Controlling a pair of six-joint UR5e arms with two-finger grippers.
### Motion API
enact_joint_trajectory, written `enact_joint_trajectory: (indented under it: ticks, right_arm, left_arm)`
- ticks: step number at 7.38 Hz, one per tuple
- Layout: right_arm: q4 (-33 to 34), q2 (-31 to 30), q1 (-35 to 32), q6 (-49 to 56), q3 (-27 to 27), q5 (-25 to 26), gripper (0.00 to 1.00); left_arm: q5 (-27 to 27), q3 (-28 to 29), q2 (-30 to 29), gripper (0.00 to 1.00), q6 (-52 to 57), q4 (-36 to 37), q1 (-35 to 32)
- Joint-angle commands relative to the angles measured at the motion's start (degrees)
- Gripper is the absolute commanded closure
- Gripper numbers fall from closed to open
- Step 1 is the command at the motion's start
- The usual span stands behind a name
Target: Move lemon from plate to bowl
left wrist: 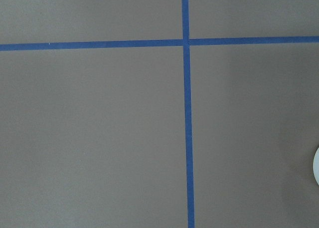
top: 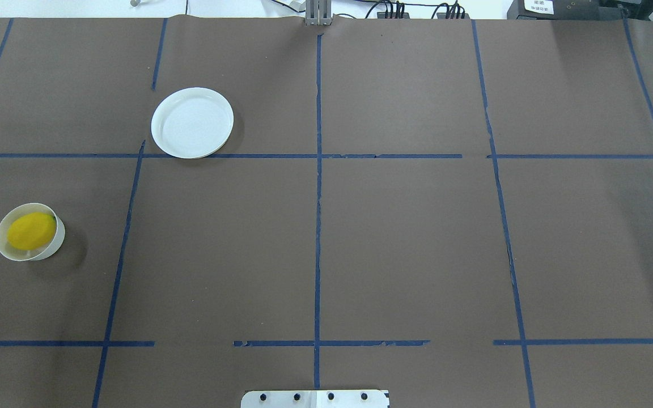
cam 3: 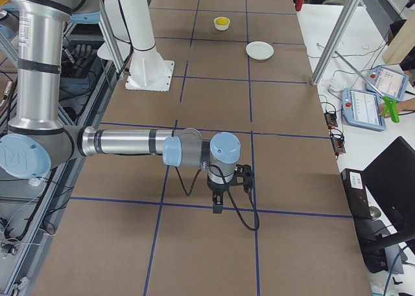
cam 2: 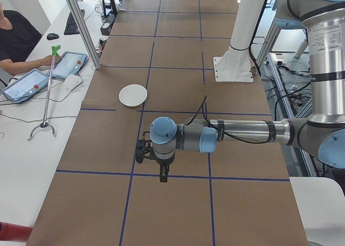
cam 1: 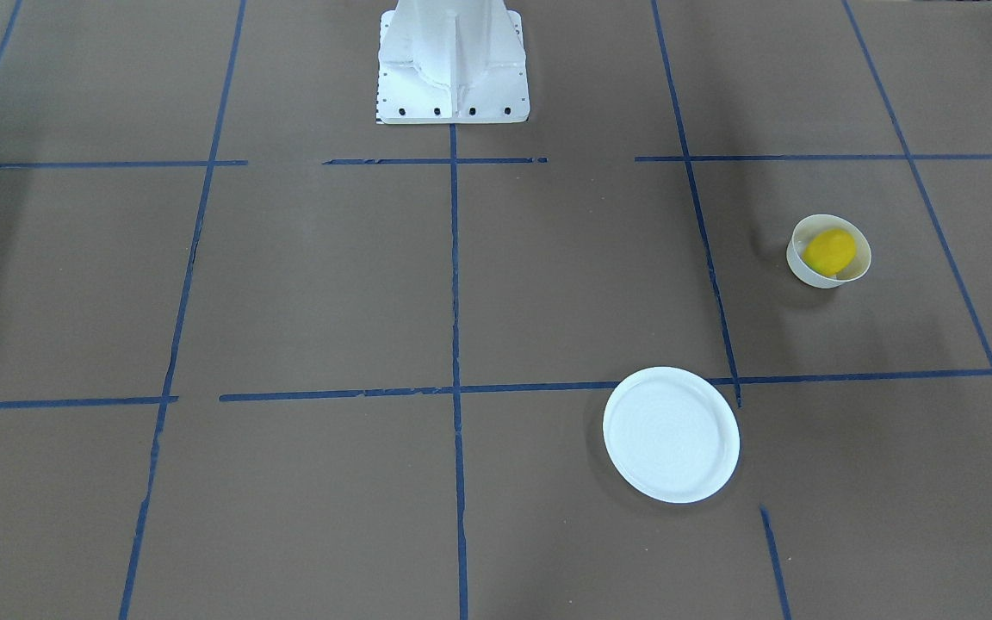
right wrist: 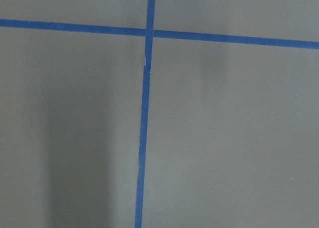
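The lemon (cam 1: pixel 830 251) lies inside the bowl (cam 1: pixel 802 267), on the robot's left side of the table; both also show in the overhead view, lemon (top: pixel 32 230) in bowl (top: pixel 54 243). The plate (cam 1: pixel 671 434) is empty and lies apart from the bowl, farther from the robot's base; it also shows in the overhead view (top: pixel 191 122). My left gripper (cam 2: pixel 162 175) shows only in the exterior left view, raised above the table. My right gripper (cam 3: pixel 217 206) shows only in the exterior right view, also raised. I cannot tell whether either is open or shut.
The table is covered in brown paper with a grid of blue tape lines (top: pixel 318 226). The robot's white base (cam 1: pixel 453 65) stands at the table's middle edge. Operators with tablets (cam 2: pixel 27 82) sit at a side table beyond the far edge.
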State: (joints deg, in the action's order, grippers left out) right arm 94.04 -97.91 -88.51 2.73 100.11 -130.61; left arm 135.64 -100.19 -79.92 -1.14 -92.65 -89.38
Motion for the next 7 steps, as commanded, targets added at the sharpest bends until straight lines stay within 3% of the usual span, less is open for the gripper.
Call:
enact_joint_trajectory:
  ticks: [1, 7]
  right_arm:
    - [0.00, 0.00, 0.00, 0.00, 0.00, 0.00, 0.00]
    - [0.00, 0.00, 0.00, 0.00, 0.00, 0.00, 0.00]
  left_arm:
    - [-0.03, -0.36, -0.23, 0.00, 0.00, 1.07, -0.01]
    - [-0.03, 0.61, -0.41, 0.00, 3.95, 1.25, -0.09]
